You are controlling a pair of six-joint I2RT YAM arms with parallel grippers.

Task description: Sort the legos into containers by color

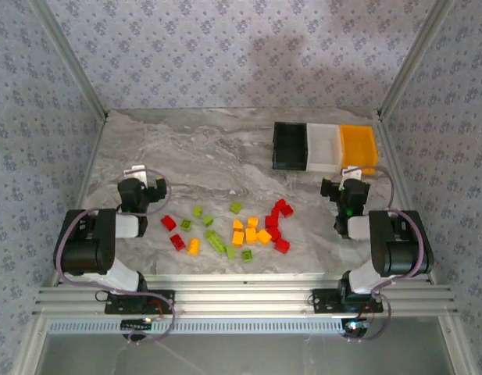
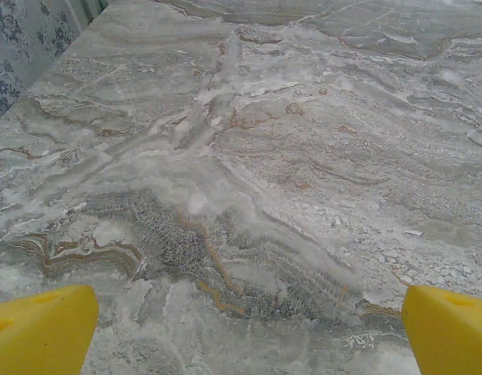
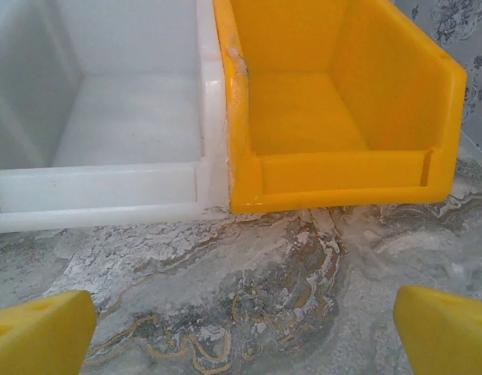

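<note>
Left gripper [image 1: 144,187] and right gripper [image 1: 346,187], both wide open and empty, should each drop squarely onto an outlying brick among the legos [image 1: 238,237] between them.

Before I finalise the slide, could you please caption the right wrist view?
Open right gripper hovers over the marble table, facing the empty white bin and orange-yellow bin side by side.

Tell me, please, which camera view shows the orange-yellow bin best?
The right wrist view: the orange-yellow bin sits close, its empty inside plain. The top external view has it small, at the upper right.
</note>
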